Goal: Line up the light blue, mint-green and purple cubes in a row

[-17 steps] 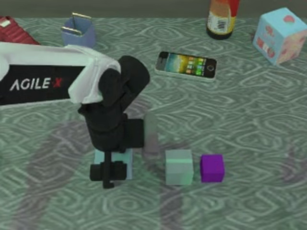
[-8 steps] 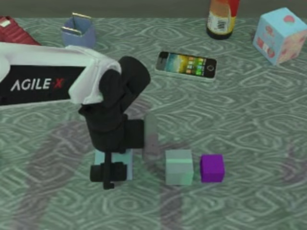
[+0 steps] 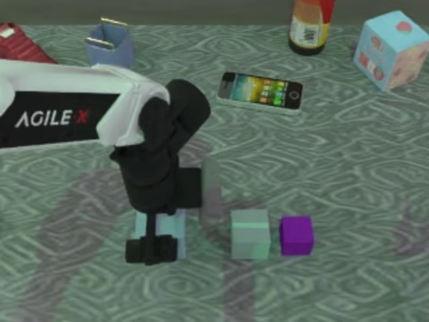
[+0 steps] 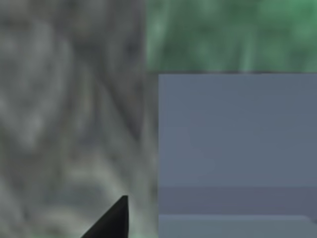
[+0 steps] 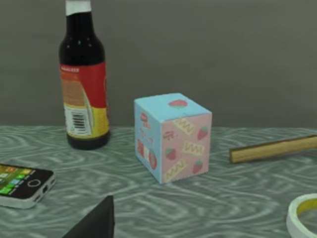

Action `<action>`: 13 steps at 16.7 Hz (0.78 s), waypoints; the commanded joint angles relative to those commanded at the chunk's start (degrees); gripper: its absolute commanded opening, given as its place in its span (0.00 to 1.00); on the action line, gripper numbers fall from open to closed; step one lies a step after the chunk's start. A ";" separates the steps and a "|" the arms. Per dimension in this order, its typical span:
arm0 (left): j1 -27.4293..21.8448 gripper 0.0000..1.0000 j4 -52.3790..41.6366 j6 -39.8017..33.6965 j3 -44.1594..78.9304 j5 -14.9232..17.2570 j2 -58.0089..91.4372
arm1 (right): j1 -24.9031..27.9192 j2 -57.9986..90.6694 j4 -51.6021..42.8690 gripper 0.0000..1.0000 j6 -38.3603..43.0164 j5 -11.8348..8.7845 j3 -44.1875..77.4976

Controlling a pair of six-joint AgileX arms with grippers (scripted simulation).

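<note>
The light blue cube [image 3: 176,228] rests on the table left of centre, mostly covered by my left arm. My left gripper [image 3: 151,250] hangs right over it, open. In the left wrist view the cube [image 4: 237,144] fills one side, and a dark fingertip [image 4: 115,220] stands a small gap off its edge. To the cube's right, about one cube's width away, sits the mint-green cube [image 3: 250,233], with the purple cube [image 3: 296,235] just beyond it. My right arm is parked outside the top view; one of its dark fingertips [image 5: 101,223] shows, with nothing near it.
A phone [image 3: 260,90] lies behind the cubes. At the back stand a sauce bottle [image 3: 310,27], a strawberry-print box [image 3: 392,50] and a blue-grey holder [image 3: 109,41]. The right wrist view also shows a wooden stick [image 5: 272,148] and a tape roll [image 5: 303,215].
The left gripper's fingers have spread apart over the light blue cube, which now sits slightly nearer the front. The mint-green and purple cubes have not moved.
</note>
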 joint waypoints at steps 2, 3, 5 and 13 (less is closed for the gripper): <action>0.00 1.00 0.00 0.00 0.00 0.00 0.00 | 0.00 0.00 0.00 1.00 0.00 0.00 0.00; 0.00 1.00 0.00 0.00 0.00 0.00 0.00 | 0.00 0.00 0.00 1.00 0.00 0.00 0.00; 0.00 1.00 0.00 0.00 0.00 0.00 0.00 | 0.00 0.00 0.00 1.00 0.00 0.00 0.00; 0.84 1.00 -11.87 -0.02 7.55 -0.02 -3.58 | 0.00 0.00 0.00 1.00 0.00 0.00 0.00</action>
